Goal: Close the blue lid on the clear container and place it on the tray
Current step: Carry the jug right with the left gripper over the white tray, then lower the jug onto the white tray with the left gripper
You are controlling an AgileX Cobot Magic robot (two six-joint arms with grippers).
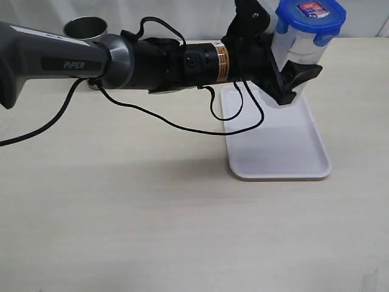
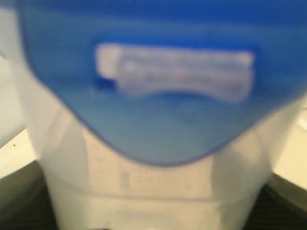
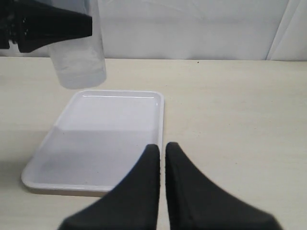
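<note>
Beige table (image 1: 121, 231) | L gripper (image 1: 295, 68) clamps clear container (image 1: 284, 50), blue lid (image 1: 310, 17) on — at tray (image 1: 279, 152) 12 o'clock end | R gripper (image 3: 161, 154) near-closed, empty

Beige table (image 1: 121, 231): white tray (image 1: 285, 149), steel cup (image 1: 85, 27)

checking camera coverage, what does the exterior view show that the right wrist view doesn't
Only the exterior view: the blue lid sitting on top of the clear container, the steel cup at the back, and much of the left arm. Only the right wrist view: the right gripper, its fingers almost together with nothing between them. Both: the tray, the container's clear body, and the left gripper clamped on it.
</note>
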